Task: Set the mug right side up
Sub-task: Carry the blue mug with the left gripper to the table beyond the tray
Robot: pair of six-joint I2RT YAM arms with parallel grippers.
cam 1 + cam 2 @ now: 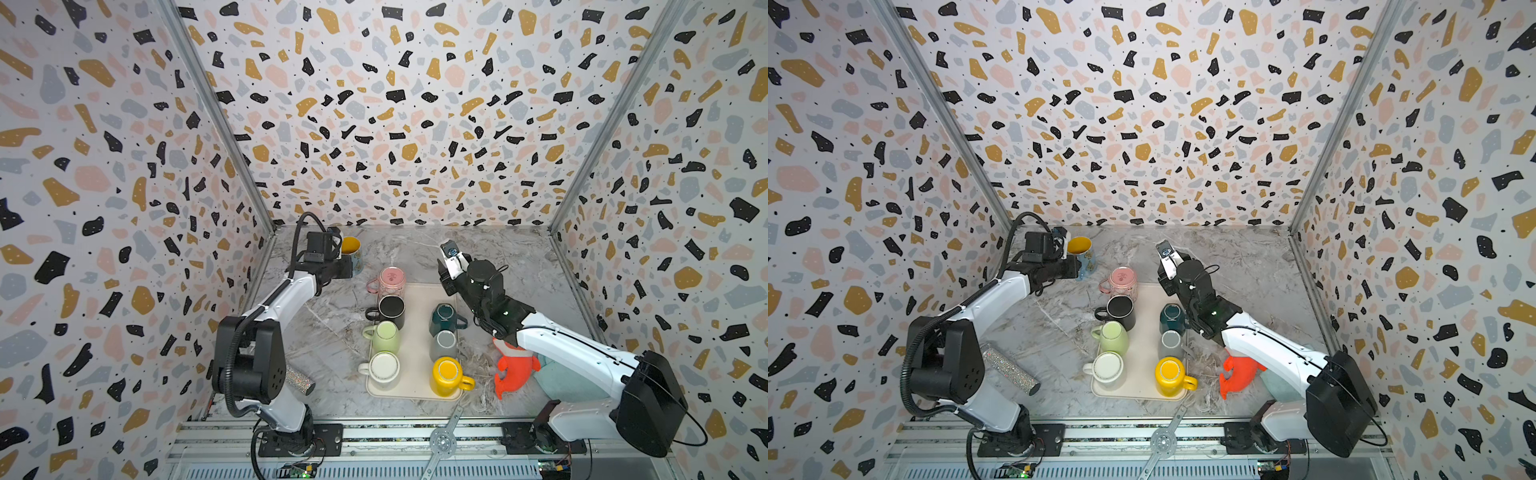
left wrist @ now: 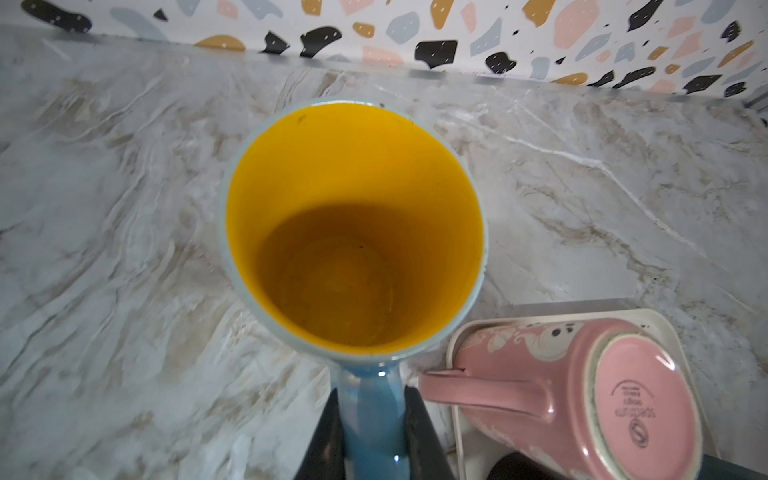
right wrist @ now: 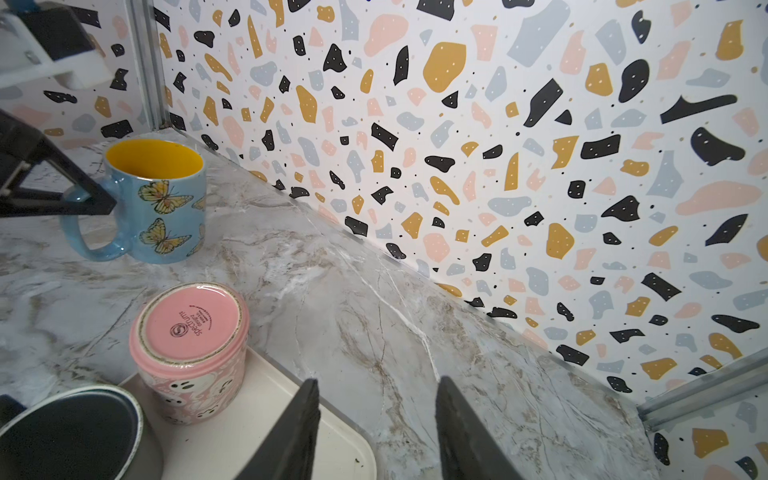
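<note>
A: Where's the mug?
B: In the air above the marble table (image 1: 519, 266), far left, beyond the cream tray (image 1: 415, 353); the blue butterfly mug (image 3: 166, 208) is held upright, mouth up.
A: And the grippers?
B: Left gripper (image 2: 372, 392) pinches its handle; right gripper (image 3: 379, 381) hovers over the tray's far edge, jaws spread, nothing between.

Eight mugs: blue mug (image 1: 355, 254), pink mug (image 1: 391, 280), black mug (image 1: 391, 309), green mug (image 1: 386, 337), white mug (image 1: 384, 368), teal mug (image 1: 444, 318), grey mug (image 1: 445, 344), yellow mug (image 1: 448, 374). One tray (image 1: 415, 361), one glitter tube (image 1: 300, 380), one orange plush (image 1: 515, 368).
</note>
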